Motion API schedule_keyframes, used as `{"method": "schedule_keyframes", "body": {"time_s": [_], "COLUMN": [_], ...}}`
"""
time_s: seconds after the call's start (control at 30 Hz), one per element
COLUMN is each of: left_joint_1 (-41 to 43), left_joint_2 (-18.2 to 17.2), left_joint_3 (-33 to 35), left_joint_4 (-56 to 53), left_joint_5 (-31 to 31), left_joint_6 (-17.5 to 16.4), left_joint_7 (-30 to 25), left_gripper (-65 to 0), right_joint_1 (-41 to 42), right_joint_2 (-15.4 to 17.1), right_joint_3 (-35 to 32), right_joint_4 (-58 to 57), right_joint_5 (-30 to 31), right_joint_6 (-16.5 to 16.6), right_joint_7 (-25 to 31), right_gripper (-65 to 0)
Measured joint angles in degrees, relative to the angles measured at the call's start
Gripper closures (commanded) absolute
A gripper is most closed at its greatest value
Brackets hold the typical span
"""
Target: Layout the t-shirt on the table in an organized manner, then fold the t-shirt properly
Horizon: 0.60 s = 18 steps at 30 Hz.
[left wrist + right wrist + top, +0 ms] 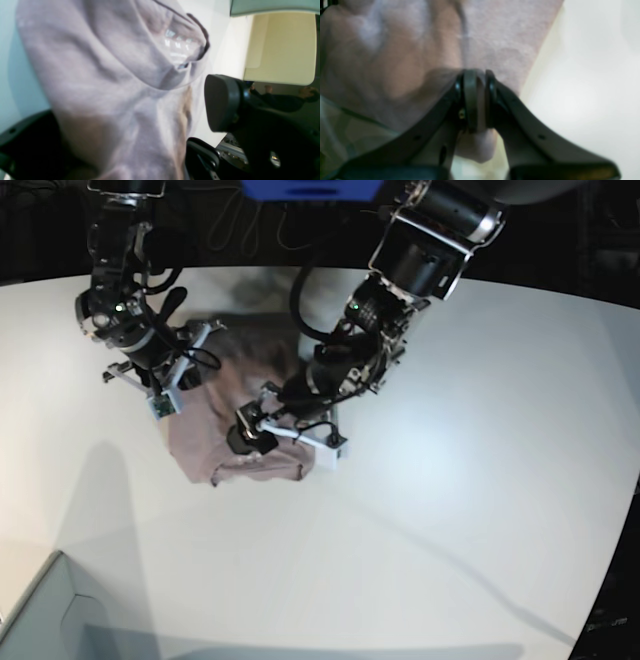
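The place looks like a robotics lab or test room. Two black robot arms point(400, 300) reach down from a mount over a very large, bare white tabletop point(480, 480) with a curved edge, dark surroundings beyond it. Cables point(250, 225) hang behind the arms. A pale grey-green box corner point(35, 610) sits at the near edge.

Large white matte bench point(480, 480), curved far edge. Crumpled mauve t-shirt point(255, 460) lies on it toward far left. Grey-green box corner point(40, 610) at near left.
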Motion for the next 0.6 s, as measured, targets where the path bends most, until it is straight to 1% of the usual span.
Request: {"method": "schedule_keyframes", "body": {"time_s": [0.33, 0.43, 0.47, 0.53, 0.6], "left_joint_1": [-0.02, 0.04, 0.42, 2.08, 3.98], "left_joint_2": [-0.02, -0.37, -1.44, -4.26, -7.85], "left_joint_3": [-0.11, 0.04, 0.39, 0.28, 0.22], "left_joint_4": [-0.57, 0.74, 2.21, 5.81, 10.40], "left_joint_5": [-0.79, -0.70, -0.46, -0.48, -0.50], "left_joint_6": [-0.28, 0.55, 1.09, 1.75, 4.85], "left_joint_7": [0.13, 0.33, 1.51, 1.18, 1.03], "left_gripper": [-52.6, -52.6, -52.6, -52.6, -52.6], "right_joint_1": [-0.04, -0.04, -0.13, -0.17, -0.15], "right_joint_2": [-0.02, -0.02, -0.02, -0.02, -0.02], "right_joint_3": [0.00, 0.00, 0.00, 0.00, 0.00], "right_joint_4": [-0.07, -0.07, -0.07, 0.00, 0.00], "right_joint_5": [0.00, 0.00, 0.02, 0.00, -0.04], "right_joint_6": [0.02, 0.00, 0.00, 0.00, 0.00], "right_joint_7": [0.00, 0.02, 0.02, 0.00, -0.02], "right_gripper": [-5.2, -5.2, -5.2, -5.2, -5.2]}}
